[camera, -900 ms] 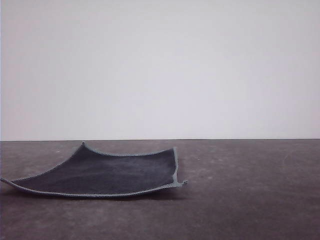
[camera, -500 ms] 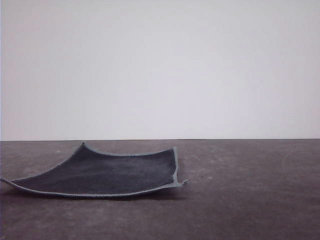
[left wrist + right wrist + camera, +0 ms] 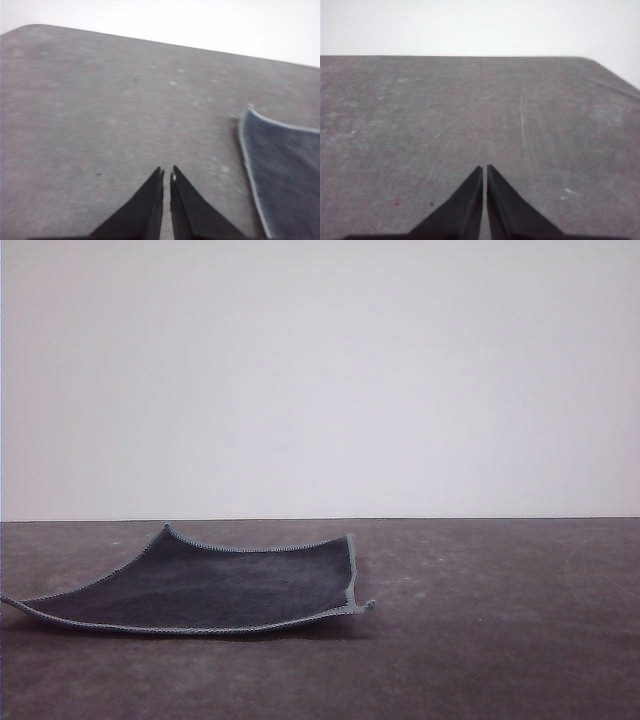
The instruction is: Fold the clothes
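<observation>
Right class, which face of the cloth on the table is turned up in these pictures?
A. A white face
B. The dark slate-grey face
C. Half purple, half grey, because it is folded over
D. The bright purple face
B: the cloth lies spread open and unfolded on the table, its dark slate-grey face up inside the light stitched edging, with no purple visible.

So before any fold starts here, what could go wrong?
1. The cloth lies unfolded, dark face up, with its corners curled off the table; a pinch aimed at a lifted corner could miss or catch only the edging.
2. Both the left hand and right hand have their fingers nearly together and hold nothing; they would have to open before a grasp.
3. The cloth sits on the robot's left, so the right hand probably has the longer reach.
</observation>
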Robot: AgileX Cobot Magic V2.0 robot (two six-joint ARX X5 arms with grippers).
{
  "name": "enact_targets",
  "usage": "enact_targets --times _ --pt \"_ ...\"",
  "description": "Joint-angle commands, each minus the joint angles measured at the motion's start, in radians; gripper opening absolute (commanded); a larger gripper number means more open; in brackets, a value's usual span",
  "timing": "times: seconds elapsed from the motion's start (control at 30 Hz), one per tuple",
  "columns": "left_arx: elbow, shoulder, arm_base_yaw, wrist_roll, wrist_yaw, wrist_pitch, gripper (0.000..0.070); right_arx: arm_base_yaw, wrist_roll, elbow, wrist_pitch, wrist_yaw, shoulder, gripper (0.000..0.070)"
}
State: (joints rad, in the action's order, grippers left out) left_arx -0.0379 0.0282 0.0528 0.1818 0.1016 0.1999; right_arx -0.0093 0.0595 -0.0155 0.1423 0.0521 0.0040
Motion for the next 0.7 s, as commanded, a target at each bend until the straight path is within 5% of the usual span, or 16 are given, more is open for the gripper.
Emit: enact_targets --times 0.0,0.33,0.67 --pt "-0.021 0.008 -0.001 0.079 0.036 0.049 0.0013 -0.002 0.066 -0.008 -0.003 0.001 0.001 0.0006" --pt "-0.336 0.206 0.000 0.151 0.028 0.046 0.0013 0.000 0.172 -0.296 0.024 -0.055 0.201 0.0006" --pt "-0.742 0.715 0.000 -0.058 -0.050 0.067 0.0011 0.007 0.075 -0.732 0.100 -0.271 0.766 0.0006"
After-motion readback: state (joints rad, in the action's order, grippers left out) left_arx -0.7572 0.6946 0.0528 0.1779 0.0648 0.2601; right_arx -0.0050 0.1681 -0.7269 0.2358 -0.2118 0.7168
